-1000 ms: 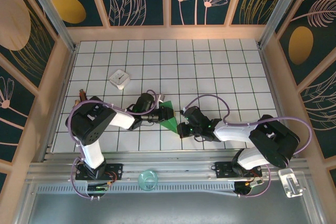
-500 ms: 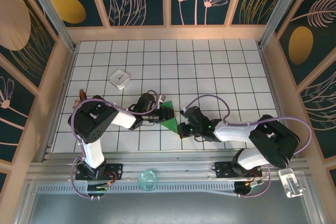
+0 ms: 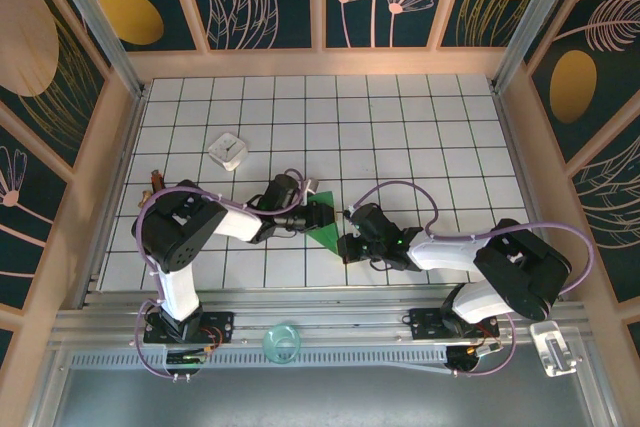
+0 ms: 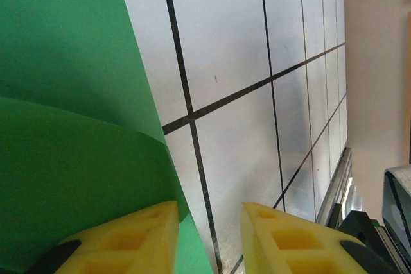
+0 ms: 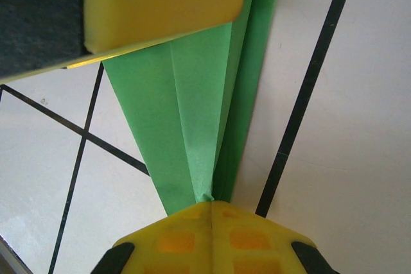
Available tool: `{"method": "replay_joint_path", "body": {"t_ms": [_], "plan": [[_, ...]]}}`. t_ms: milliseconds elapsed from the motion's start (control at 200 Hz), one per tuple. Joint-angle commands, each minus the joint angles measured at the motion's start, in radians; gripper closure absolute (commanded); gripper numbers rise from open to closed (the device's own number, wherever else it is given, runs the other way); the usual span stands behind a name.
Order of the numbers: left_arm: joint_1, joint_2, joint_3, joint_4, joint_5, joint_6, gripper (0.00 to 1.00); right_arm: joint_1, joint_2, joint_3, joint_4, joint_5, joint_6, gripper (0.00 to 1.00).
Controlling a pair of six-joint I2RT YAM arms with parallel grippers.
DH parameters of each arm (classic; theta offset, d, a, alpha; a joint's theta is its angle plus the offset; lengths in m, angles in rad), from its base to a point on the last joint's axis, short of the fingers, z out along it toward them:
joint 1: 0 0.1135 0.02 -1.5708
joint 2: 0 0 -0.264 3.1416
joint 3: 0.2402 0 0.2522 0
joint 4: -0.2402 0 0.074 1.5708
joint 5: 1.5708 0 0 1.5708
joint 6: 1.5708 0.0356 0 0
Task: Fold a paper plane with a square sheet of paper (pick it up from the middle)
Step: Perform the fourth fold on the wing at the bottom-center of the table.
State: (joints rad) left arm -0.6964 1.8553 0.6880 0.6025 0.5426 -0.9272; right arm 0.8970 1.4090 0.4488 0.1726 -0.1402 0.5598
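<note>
Paper plane (image 3: 322, 227) lies on the tiled table (image 3: 400, 127) between the arms. The right gripper (image 5: 209, 206) is pinched tight on its pointed tip (likely anchoring it) — the left gripper (image 4: 209, 222), jaws apart, sits at a raised flap's edge, probably ready to crease.

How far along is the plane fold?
Done: the paper is folded into a narrow taper with lengthwise creases. In hand: the right gripper is shut on its tip, and the left gripper is open at the edge of a curved layer. Left, probably: flatten that layer, crease the last folds, then release.
</note>
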Motion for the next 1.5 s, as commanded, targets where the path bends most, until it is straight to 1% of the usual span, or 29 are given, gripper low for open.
{"method": "replay_joint_path", "body": {"t_ms": [0,230,425,570,851,1156,1496], "plan": [[0.0,0.032,0.022,-0.094,-0.042,0.049,0.68,-0.007,-0.034,-0.018,-0.028,-0.009,0.01,0.95],[0.0,0.056,0.036,-0.122,-0.035,0.059,0.68,-0.026,-0.12,-0.028,-0.051,-0.013,0.013,0.88],[0.0,0.054,0.042,-0.127,-0.033,0.058,0.68,-0.03,-0.144,-0.021,-0.034,-0.042,-0.001,0.86],[0.0,0.057,0.039,-0.129,-0.032,0.056,0.68,-0.02,-0.092,0.002,-0.001,-0.077,-0.013,0.87],[0.001,0.056,0.042,-0.13,-0.031,0.058,0.68,-0.018,-0.019,0.029,0.0,-0.078,-0.035,0.89],[0.0,0.052,0.04,-0.131,-0.032,0.06,0.68,-0.018,-0.008,-0.023,0.012,-0.078,-0.013,0.92],[0.001,0.062,0.05,-0.156,-0.049,0.068,0.68,-0.014,-0.023,-0.064,-0.043,-0.058,0.014,0.95]]}}
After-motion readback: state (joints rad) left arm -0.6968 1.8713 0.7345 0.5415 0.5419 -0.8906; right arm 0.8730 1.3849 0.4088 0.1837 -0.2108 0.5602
